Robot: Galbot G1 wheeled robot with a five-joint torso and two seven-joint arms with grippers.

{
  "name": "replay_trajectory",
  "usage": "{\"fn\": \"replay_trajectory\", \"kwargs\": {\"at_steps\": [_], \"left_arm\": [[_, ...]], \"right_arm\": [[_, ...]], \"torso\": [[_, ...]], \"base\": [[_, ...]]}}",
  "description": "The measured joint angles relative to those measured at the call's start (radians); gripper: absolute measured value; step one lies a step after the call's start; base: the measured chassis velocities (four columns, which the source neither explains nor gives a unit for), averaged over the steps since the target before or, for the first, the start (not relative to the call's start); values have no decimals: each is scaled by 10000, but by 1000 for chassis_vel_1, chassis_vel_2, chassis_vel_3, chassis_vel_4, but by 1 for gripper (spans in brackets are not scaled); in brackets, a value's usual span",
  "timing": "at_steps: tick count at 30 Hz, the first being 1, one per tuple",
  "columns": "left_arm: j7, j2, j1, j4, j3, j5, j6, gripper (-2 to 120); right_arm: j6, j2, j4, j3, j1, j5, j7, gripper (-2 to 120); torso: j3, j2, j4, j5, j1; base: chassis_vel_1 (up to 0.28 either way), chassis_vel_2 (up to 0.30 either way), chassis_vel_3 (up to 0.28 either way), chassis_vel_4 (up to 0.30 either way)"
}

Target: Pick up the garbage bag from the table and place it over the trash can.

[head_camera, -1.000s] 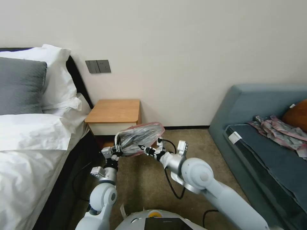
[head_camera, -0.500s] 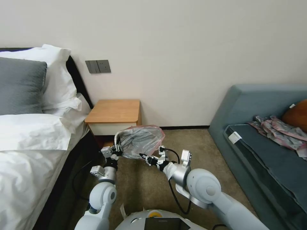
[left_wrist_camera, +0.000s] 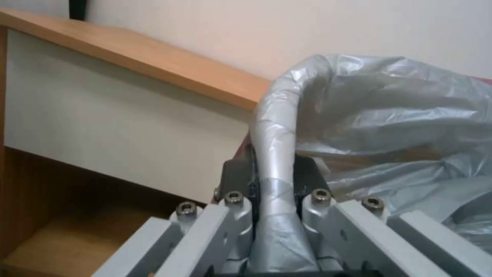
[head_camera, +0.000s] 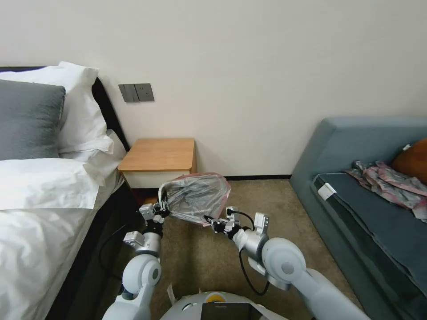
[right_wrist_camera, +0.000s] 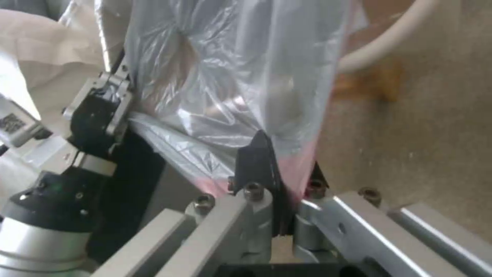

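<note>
Bag hangs in the air between the two grippers, in front of the worktop and off its top, mouth stretched wide and facing upward. The left gripper is pinched on the rim at the bag's left end; in the left wrist view the bin's rim, covered by the bag's film, runs straight down between its fingers. The right gripper pinches the pink edge at the near right corner, its fingers closed on the film.

The step in hand looks like pulling the opened bag over the bin's rim with the right gripper while the left holds still. To do it well, I judge the left arm should keep the rim steady while the right keeps the film taut and draws the bag's edge over the rim. Thin film may slip or tear if the arms pull further apart.
</note>
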Motion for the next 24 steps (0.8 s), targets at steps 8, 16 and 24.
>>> {"fn": "replay_trajectory", "kwargs": {"at_steps": [8, 16, 24], "left_arm": [[8, -62, 41, -24, 15, -16, 1, 5], [12, -118, 54, -27, 13, -21, 1, 5], [18, -165, 88, -17, 17, -21, 0, 5]], "right_arm": [[-31, -343, 55, 415, -444, -795, -336, 0], [5, -498, 77, 526, -677, -1551, -511, 0], [104, -637, -36, 575, -773, -2461, -874, 0]], "torso": [[0, 0, -1, 0, 0], [0, 0, 0, 0, 0], [0, 0, 0, 0, 0]], "base": [[0, 0, 0, 0], [0, 0, 0, 0], [0, 0, 0, 0]]}}
